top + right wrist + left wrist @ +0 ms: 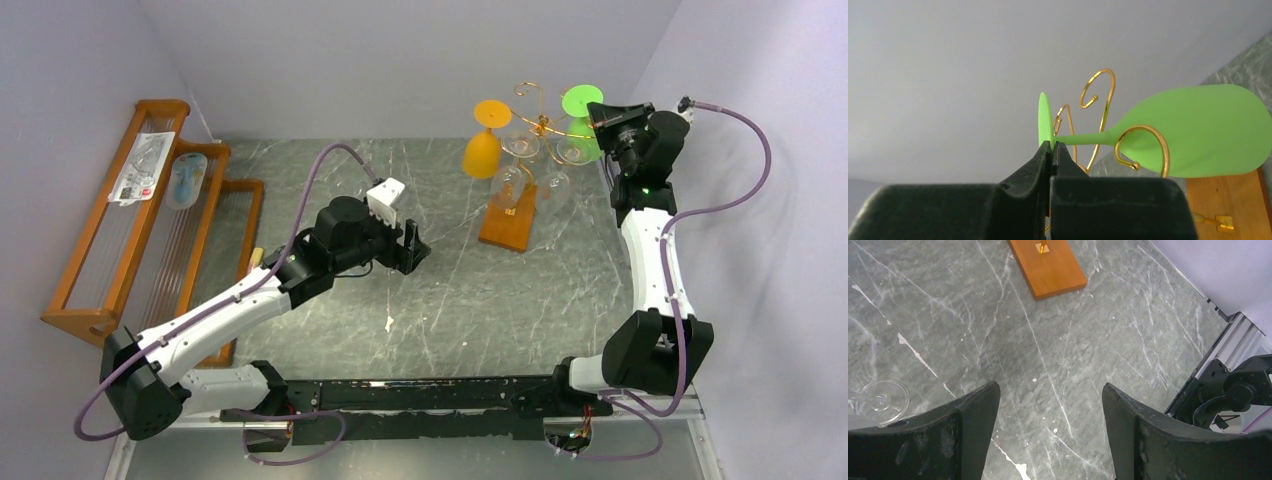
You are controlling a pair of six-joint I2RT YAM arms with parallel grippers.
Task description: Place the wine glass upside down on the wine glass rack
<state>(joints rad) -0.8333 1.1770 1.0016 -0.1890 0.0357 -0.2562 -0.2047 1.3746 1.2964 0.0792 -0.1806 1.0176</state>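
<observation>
The wine glass rack (538, 122) is a gold wire stand with curled arms on an orange-brown wooden base (508, 216). My right gripper (604, 118) is shut on the flat foot (1045, 120) of a green wine glass (1198, 131), pinching the rim of the disc. The glass is upside down at the rack's top right, foot (582, 99) up. Its stem (1083, 139) passes a gold curled arm (1144, 145); I cannot tell if it rests on the arm. My left gripper (415, 248) is open and empty over the table's middle (1050, 395).
An orange glass (483, 150) and two clear glasses (515, 182) hang upside down on the rack. A clear glass foot (880, 396) shows at the left of the left wrist view. A large slatted wooden rack (150, 215) holding packets stands at far left.
</observation>
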